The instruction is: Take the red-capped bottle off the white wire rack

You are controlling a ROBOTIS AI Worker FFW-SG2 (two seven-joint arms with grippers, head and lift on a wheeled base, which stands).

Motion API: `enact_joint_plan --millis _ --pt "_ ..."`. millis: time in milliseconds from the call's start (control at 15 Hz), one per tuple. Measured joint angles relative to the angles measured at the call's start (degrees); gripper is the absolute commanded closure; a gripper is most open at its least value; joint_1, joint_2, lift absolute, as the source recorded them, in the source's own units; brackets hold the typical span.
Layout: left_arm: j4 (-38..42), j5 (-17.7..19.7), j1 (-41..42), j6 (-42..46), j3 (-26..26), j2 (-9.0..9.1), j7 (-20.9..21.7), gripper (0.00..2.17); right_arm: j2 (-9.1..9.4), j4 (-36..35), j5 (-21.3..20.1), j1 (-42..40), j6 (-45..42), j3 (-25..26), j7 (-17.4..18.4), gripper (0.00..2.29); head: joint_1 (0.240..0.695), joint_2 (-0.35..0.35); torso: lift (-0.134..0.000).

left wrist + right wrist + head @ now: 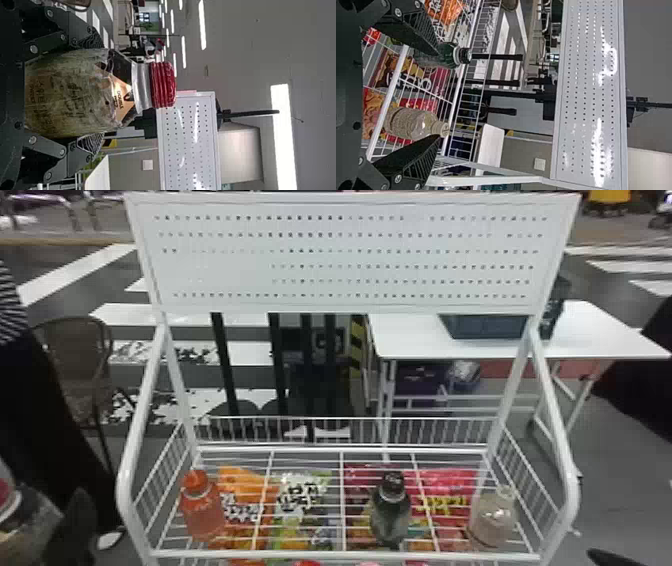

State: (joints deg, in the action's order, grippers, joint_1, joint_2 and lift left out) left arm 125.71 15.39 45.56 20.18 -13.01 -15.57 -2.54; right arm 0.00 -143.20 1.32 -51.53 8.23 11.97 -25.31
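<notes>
At the head view's left edge my left gripper [74, 527] is outside the rack, beside the red-capped bottle [34, 520], whose top is cut off by the edge. In the left wrist view the left gripper [95, 93] is shut on the body of the bottle [71, 93], one finger on each side, with the ribbed red cap [162, 84] beyond the fingertips. The white wire rack [345, 554] stands to the right of the held bottle. My right gripper [607, 557] is almost wholly out of the head view, past its lower right corner; in the right wrist view the right gripper [437, 95] is open, its fingers wide apart.
On the rack's upper shelf stand an orange bottle [202, 510], a dark-capped bottle [390, 512] and a clear pale bottle [492, 517]. Colourful snack bags [300, 495] show through the wires. Behind are a perforated panel [350, 260] and a white table [410, 340].
</notes>
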Motion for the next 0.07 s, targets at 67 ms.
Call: enact_joint_plan --millis 67 --pt "-0.03 -0.04 -0.13 0.01 0.00 0.06 -0.02 1.90 0.00 0.02 0.00 0.11 0.00 -0.01 0.00 0.15 0.499 0.000 0.000"
